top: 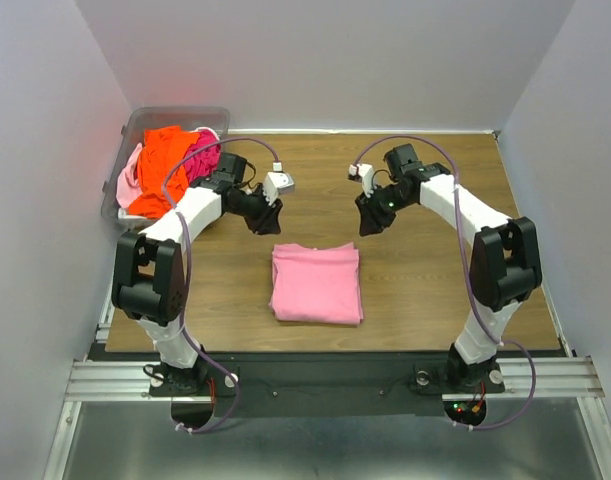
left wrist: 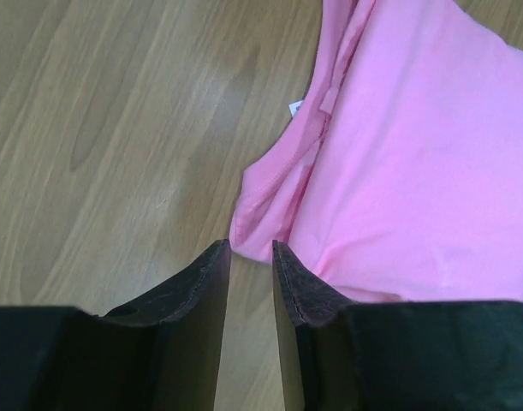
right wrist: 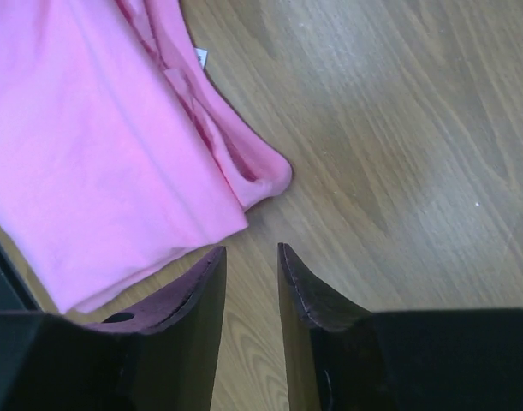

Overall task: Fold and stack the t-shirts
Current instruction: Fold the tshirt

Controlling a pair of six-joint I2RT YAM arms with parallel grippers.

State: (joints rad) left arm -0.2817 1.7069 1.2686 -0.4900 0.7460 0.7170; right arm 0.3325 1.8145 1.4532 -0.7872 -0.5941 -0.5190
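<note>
We see the light pink t-shirt (top: 317,283) folded flat mid-bench (top: 435,290); our left fingers (left wrist: 197,300) and right fingers (right wrist: 193,300) hover narrowly parted, empty, off its far corners, seemingly sparing the fold; other t-shirts (top: 170,165) wait in the bin (top: 175,112).

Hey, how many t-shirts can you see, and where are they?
4. One light pink shirt lies folded on the table. Three are heaped in the clear bin at far left: an orange shirt, a hot pink shirt and a pale pink shirt. More may be hidden underneath.
</note>
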